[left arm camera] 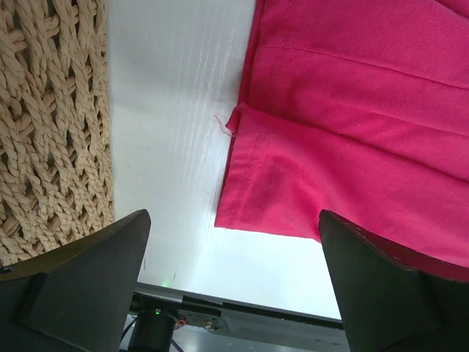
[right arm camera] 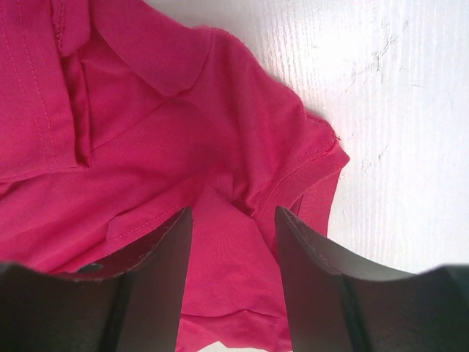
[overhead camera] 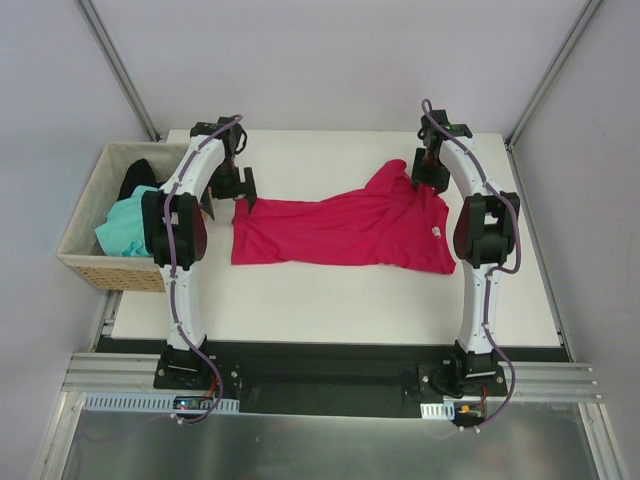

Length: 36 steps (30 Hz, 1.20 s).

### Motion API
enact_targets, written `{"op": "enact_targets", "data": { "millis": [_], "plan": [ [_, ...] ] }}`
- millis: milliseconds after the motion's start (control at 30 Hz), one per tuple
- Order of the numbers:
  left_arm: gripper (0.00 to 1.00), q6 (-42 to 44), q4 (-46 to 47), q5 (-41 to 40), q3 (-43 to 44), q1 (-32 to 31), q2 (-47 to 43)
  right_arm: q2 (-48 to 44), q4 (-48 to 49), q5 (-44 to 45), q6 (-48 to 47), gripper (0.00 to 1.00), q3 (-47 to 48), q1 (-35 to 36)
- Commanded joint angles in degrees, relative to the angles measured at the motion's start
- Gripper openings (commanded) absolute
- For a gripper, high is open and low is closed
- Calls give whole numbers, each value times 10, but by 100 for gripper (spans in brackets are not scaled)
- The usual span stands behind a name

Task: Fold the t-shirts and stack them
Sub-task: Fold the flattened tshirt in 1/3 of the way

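The crimson t-shirt (overhead camera: pixel 340 232) lies spread across the white table, its hem to the left and its sleeves to the right. My left gripper (overhead camera: pixel 237 187) hovers at the shirt's far left hem corner (left arm camera: pixel 267 192). In the left wrist view it (left arm camera: pixel 234 257) is wide open and empty, with the corner just ahead of the jaws. My right gripper (overhead camera: pixel 428 177) is over the far sleeve. It (right arm camera: pixel 233 249) is half open, with bunched sleeve cloth (right arm camera: pixel 242 242) lying between the fingers. The mint-green t-shirt (overhead camera: pixel 125 226) and the black t-shirt (overhead camera: pixel 138 176) lie in the basket.
The tan wicker basket (overhead camera: pixel 82 232) stands at the table's left edge, close beside my left gripper, and its woven wall fills the left of the left wrist view (left arm camera: pixel 51 110). Bare table (overhead camera: pixel 330 300) lies in front of the shirt. Frame posts stand at the back corners.
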Motion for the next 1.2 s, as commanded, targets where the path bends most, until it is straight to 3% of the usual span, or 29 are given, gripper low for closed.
{"op": "enact_targets", "data": {
  "millis": [0, 233, 433, 600, 800, 1000, 1167],
  "plan": [
    [99, 0, -15, 4, 20, 6, -6, -26, -15, 12, -4, 50, 10, -3],
    [99, 11, 25, 23, -8, 4, -63, -101, 5, 40, 3, 27, -24, 4],
    [99, 16, 62, 39, -57, 0, -125, -202, 59, 48, 32, 28, -170, 25],
    [99, 13, 85, 45, -91, -5, -164, -280, 83, 30, 74, 37, -295, 40],
    [99, 10, 93, 45, -122, -16, -200, -347, 130, 4, 126, 37, -449, 45],
    [99, 2, 102, 45, -161, -21, -242, -380, 167, 14, 165, 38, -537, 44],
    [99, -3, 114, 43, -202, -21, -257, -392, 174, 24, 178, 38, -552, 43]
  ]
}}
